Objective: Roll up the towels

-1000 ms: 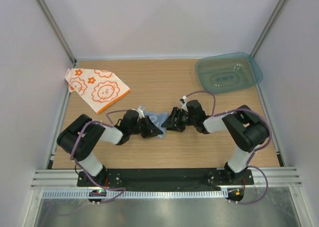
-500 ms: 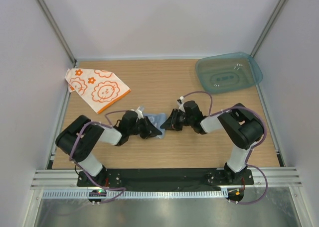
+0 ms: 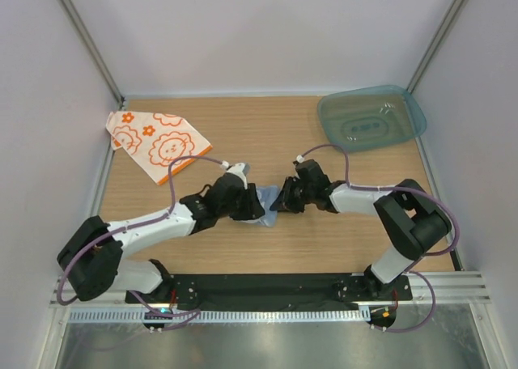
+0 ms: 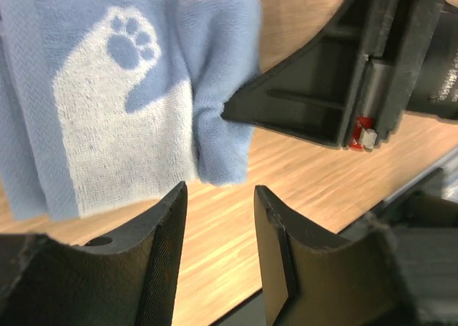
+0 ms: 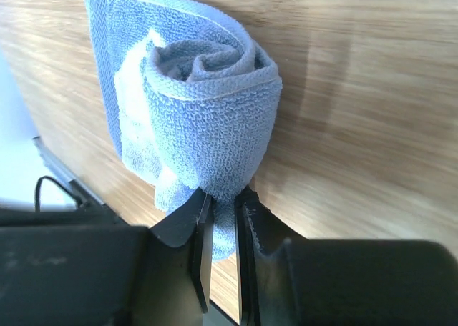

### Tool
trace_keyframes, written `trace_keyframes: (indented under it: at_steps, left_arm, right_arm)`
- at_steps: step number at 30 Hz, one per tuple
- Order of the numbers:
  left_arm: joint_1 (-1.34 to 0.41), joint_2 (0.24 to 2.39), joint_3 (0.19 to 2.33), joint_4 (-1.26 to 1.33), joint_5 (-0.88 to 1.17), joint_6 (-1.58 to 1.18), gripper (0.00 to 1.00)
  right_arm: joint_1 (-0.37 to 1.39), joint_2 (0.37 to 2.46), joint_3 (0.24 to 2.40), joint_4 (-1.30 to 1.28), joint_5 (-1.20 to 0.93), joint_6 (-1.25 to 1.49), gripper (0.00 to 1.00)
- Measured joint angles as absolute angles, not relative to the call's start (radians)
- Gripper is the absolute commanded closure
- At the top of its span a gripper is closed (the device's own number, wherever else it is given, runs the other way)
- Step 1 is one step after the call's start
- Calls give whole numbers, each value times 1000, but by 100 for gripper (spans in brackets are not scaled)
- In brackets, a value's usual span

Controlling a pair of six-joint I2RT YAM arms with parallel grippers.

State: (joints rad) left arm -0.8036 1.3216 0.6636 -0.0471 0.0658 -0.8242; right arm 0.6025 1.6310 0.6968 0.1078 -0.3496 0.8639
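The light blue towel (image 3: 267, 201) lies at the table's middle, partly rolled; in the right wrist view its roll (image 5: 207, 126) shows a spiral end. My right gripper (image 5: 220, 210) is shut on the roll's lower edge; it also shows in the top view (image 3: 282, 201). In the left wrist view the blue towel (image 4: 129, 90) shows a white paw print. My left gripper (image 4: 218, 201) is open and empty just below that towel's edge, and it sits left of the towel in the top view (image 3: 252, 209). The white towel with orange prints (image 3: 158, 144) lies flat at the far left.
A translucent teal plastic tray (image 3: 371, 116) stands at the far right corner. White walls and metal frame posts enclose the table. The right gripper's body (image 4: 343, 90) is close in front of my left gripper.
My left arm has risen and its gripper has let go of the blue towel. My right gripper has shifted slightly right, now pinching the roll.
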Motion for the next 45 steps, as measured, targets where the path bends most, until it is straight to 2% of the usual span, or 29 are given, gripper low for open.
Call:
trace_keyframes:
  at_steps: [7,12,19,30,32,35,39,43,45]
  left_arm:
    - [-1135,1335,856,-251,-310,-675,54]
    - [-1245,1472,958,-292,-479,-609,52]
    - [-1293,1692,1044,-339,-583,-552,51]
    - [-1307,1779,1077,-358,-671,-541,50]
    - [-1309,1791,1077,-358,-681,-542,46]
    - [-1311,1800,1076,-356,-693,-547,44]
    - [-1312,1807,1066,-353,-707,-557,50]
    - [-1314,1819,1050,-344,-729,-568,69]
    - [-1314,1819,1044,-337,-734,-569,75]
  right_arm:
    - [637,1608,803,-138,-250,836,88]
    - [649,1603,863,-268,-211,833,87]
    - [659,1603,906,-347,-200,833,86]
    - [661,1603,907,-361,-205,833,86]
    - [661,1603,908,-362,-209,833,86]
    - [661,1603,914,-364,-216,833,86]
    - [661,1603,918,-365,-229,833,85]
    - [661,1603,920,-368,-245,834,84]
    - [661,1603,920,-368,-253,834,84]
